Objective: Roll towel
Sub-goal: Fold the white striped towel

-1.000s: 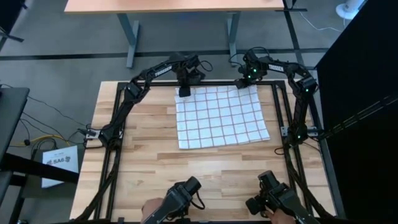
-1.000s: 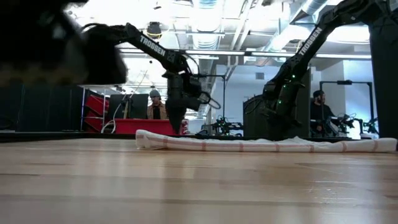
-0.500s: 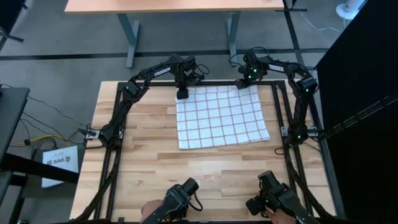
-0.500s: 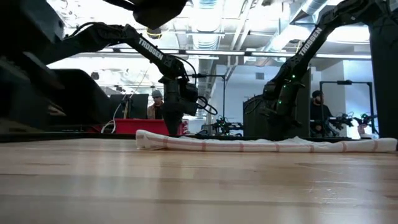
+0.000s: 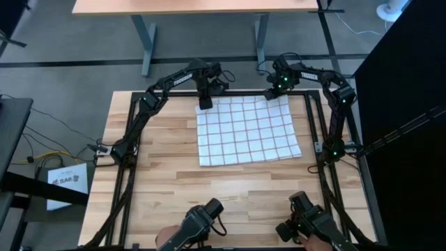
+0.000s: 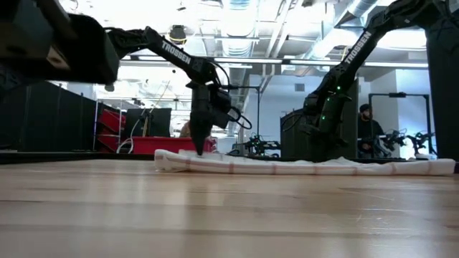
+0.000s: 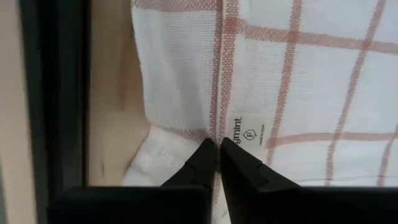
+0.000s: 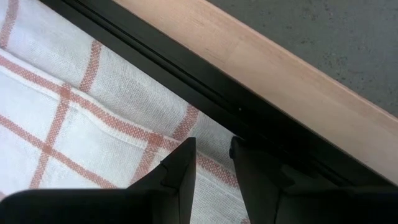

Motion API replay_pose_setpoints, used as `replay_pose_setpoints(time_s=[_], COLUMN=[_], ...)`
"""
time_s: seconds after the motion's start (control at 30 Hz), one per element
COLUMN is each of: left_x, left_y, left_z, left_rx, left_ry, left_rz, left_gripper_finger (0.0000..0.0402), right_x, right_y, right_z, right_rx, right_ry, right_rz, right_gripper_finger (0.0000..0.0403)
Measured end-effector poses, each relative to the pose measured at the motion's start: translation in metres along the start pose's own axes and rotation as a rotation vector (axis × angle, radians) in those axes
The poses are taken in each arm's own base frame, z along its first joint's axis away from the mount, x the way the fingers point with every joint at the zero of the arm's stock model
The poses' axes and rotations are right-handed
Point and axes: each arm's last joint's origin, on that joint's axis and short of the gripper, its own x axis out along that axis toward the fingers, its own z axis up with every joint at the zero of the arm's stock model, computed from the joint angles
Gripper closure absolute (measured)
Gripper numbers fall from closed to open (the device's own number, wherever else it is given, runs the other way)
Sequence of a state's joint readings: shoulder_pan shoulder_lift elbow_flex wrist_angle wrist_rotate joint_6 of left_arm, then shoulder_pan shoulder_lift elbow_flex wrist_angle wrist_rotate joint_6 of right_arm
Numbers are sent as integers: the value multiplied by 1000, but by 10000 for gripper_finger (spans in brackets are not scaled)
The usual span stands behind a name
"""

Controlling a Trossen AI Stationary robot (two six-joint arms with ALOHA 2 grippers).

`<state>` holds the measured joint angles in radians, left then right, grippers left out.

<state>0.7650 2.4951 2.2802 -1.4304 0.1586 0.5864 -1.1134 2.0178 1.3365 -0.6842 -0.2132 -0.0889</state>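
Now the left gripper (image 7: 217,149) has come down onto the far left corner of the towel (image 5: 247,130), fingers pinched shut on its hem, so rolling looks ready to start. The right gripper (image 8: 211,155) sits at the far right corner, fingers slightly apart over the edge. The towel lies flat on the table (image 5: 160,188). A small label (image 7: 250,132) reads "gmint"; the arm says "TROSSEN".

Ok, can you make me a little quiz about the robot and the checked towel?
1. True or false: the towel lies spread flat on the wooden table.
2. Which gripper is at the towel's far left corner: A) left gripper B) right gripper
3. Fill in: in the left wrist view, a small ___ sits on the towel's hem.

Key: 1 true; 2 A; 3 label.
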Motion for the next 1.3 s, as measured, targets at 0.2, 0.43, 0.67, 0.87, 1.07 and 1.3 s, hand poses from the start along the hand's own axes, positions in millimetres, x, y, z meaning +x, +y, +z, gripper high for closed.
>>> replay_pose_setpoints(time_s=[0.2, 0.43, 0.67, 0.87, 1.07, 1.3], left_x=[-6, -7, -8, -9, 5, 21], left_y=[-3, -2, 1, 9, 16, 20], left_z=[-2, 1, 3, -2, -14, -23], left_rx=[-49, -51, -44, -102, -109, -101], left_ry=[36, 16, -23, -16, 50, 111], left_rz=[18, 43, 53, 60, 49, 53], left_gripper_finger=[395, 393, 350, 313, 309, 310], right_x=[0, 0, 0, 0, 0, 0], right_y=[0, 0, 0, 0, 0, 0], right_z=[0, 0, 0, -1, -1, -1], right_rx=[-1, -1, 0, -9, -16, -22], right_ry=[1, 2, 4, 6, 9, 10], right_rz=[0, -1, 1, 2, 3, 4], right_gripper_finger=[305, 305, 305, 305, 305, 305])
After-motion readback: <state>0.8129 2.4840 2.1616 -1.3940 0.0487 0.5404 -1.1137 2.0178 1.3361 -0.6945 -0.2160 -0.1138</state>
